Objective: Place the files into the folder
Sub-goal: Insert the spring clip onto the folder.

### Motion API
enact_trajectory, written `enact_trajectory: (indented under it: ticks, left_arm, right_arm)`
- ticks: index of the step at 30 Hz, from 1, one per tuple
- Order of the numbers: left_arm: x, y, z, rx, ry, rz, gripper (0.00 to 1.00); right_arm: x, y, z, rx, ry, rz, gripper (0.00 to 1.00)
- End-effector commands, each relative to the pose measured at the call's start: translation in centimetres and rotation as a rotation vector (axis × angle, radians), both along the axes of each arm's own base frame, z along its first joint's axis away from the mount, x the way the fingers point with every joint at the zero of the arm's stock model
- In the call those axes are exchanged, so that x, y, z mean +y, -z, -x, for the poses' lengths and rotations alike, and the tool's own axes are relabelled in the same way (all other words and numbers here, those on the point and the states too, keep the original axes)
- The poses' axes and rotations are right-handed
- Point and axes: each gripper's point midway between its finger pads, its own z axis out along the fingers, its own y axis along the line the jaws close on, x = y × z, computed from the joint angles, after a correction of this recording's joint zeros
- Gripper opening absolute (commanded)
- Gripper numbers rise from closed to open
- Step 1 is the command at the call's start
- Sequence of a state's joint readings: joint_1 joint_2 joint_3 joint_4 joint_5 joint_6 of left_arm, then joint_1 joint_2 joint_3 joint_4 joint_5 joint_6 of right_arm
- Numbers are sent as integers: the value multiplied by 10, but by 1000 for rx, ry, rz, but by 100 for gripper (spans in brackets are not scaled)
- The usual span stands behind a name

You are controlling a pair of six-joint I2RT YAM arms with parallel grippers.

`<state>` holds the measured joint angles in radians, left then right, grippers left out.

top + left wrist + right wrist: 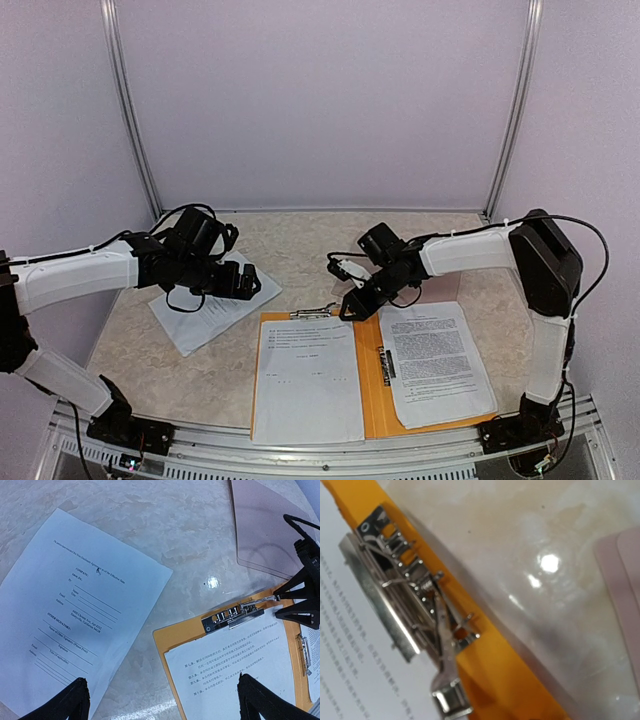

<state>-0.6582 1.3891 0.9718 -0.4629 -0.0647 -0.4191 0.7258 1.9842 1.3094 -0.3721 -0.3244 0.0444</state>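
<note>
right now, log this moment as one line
left pincer: open above loose sheet | right pincer: open at clip | folder: open, two sheets lying on it

— Where are the cameras?
— One high, looking down over the table [300, 240]. Both wrist cameras face down, the right very close. All three share the clip [312, 313] of the folder [368, 400].

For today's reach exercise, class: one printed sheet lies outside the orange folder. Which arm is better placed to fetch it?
Left, probably. The left gripper hangs open right above the loose sheet, while the right gripper sits across the table at the clip on the folder.
</note>
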Motion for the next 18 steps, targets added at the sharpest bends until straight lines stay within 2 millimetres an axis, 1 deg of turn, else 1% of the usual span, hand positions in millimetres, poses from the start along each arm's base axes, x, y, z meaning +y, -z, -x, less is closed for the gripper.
enact_trajectory:
  ticks: [1,10,15,18]
  left_arm:
    - [-6,-7,-3,-12,8,3,99]
    - [-4,-5,-3,-11,3,-5,99]
    - [-4,-3,-3,-8,1,-10,99]
    - [-3,-2,-3,-6,0,-13,99]
  right_arm:
    - [-3,12,3,32,-7,-3,33]
    - [-1,8,3,33,-12,-14,10]
    - [-2,7,2,32,-7,-16,0]
    - [-2,6,2,27,-3,-18,0]
